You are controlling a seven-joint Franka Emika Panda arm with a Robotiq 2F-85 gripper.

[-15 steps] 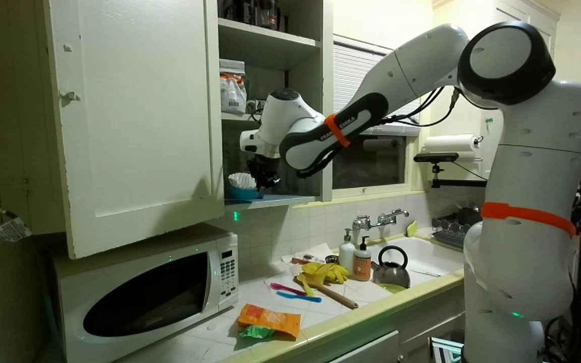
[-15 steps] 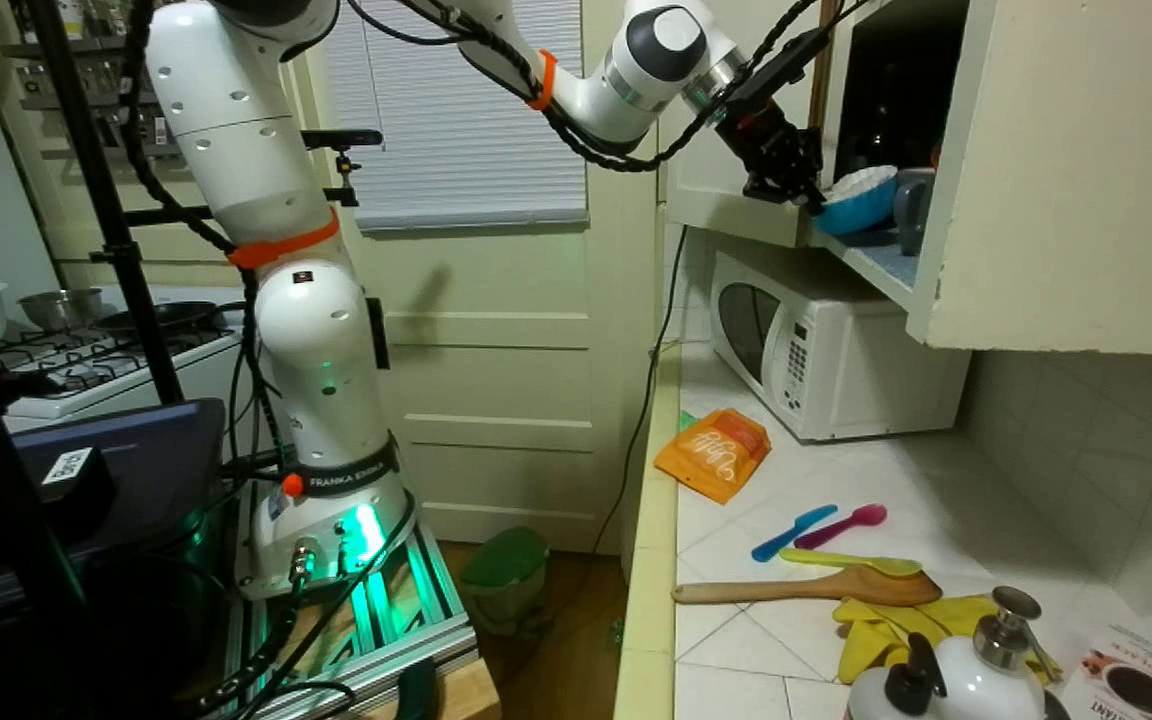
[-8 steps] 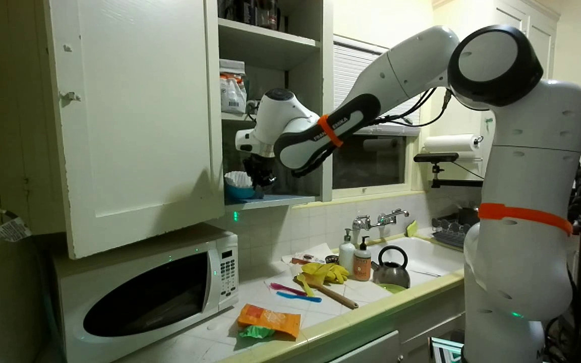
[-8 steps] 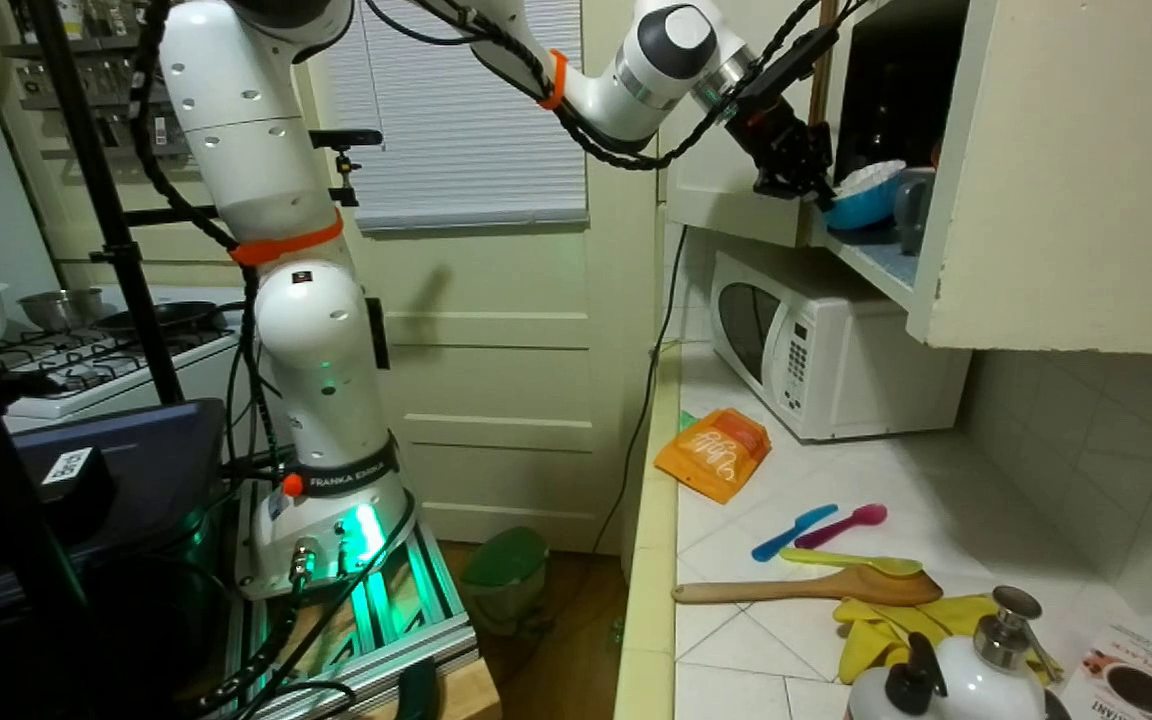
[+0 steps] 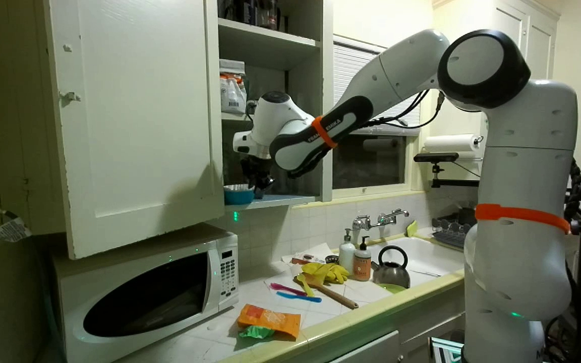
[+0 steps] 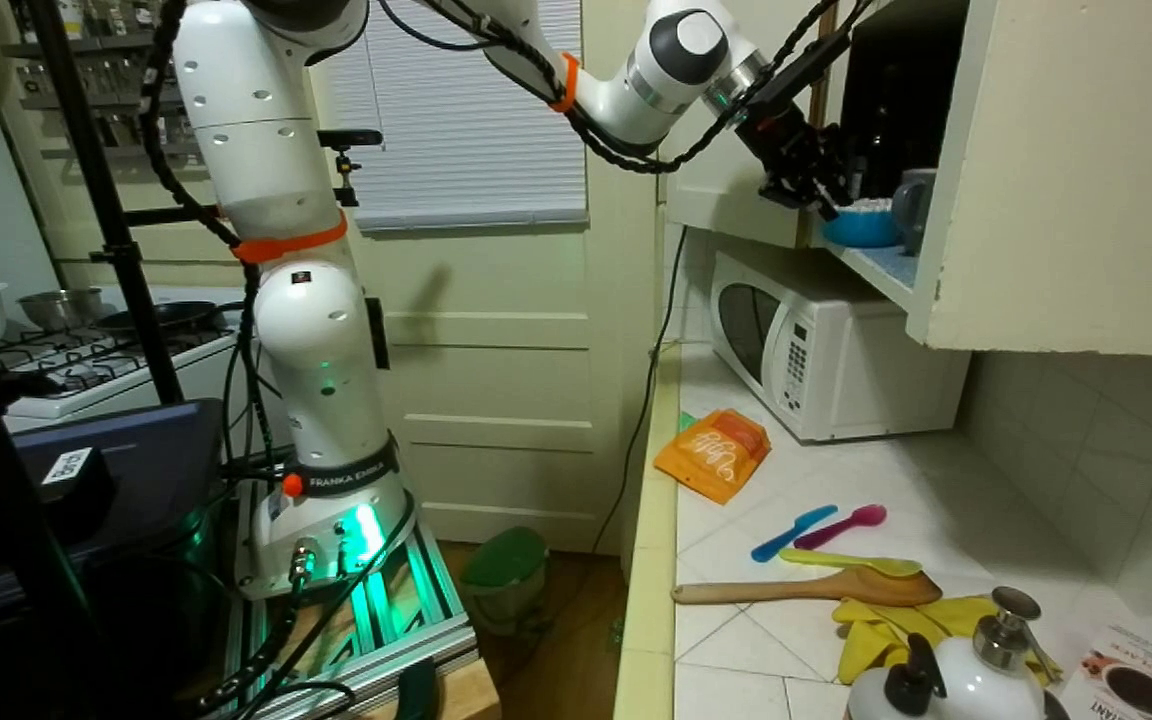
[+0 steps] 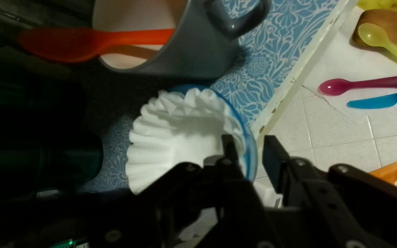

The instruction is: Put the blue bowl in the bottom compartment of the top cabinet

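Note:
The blue bowl [image 5: 239,195] rests level on the patterned shelf of the bottom compartment [image 5: 293,199] of the top cabinet [image 5: 139,111], near its front edge. It also shows in an exterior view [image 6: 861,230]. White fluted paper filters sit inside it. In the wrist view, the bowl's rim [image 7: 251,151] lies between the two spread fingers of my gripper [image 7: 248,141], one finger over the inside and one outside. A gap shows between the rim and the outer finger. The gripper [image 6: 841,208] points down at the bowl's side. The inner finger's contact is hard to see.
A grey mug [image 7: 202,48] holding an orange spoon [image 7: 64,44] stands beside the bowl. Dark containers [image 7: 47,151] stand deeper in the compartment. The open cabinet door hangs over the microwave [image 5: 154,287]. Spoons, yellow gloves [image 5: 326,272] and an orange packet [image 5: 270,320] lie on the counter.
The bowl was tilted in the gripper and now sits level on the shelf. The gripper has moved slightly further into the cabinet, and the bowl has come out of its grip.

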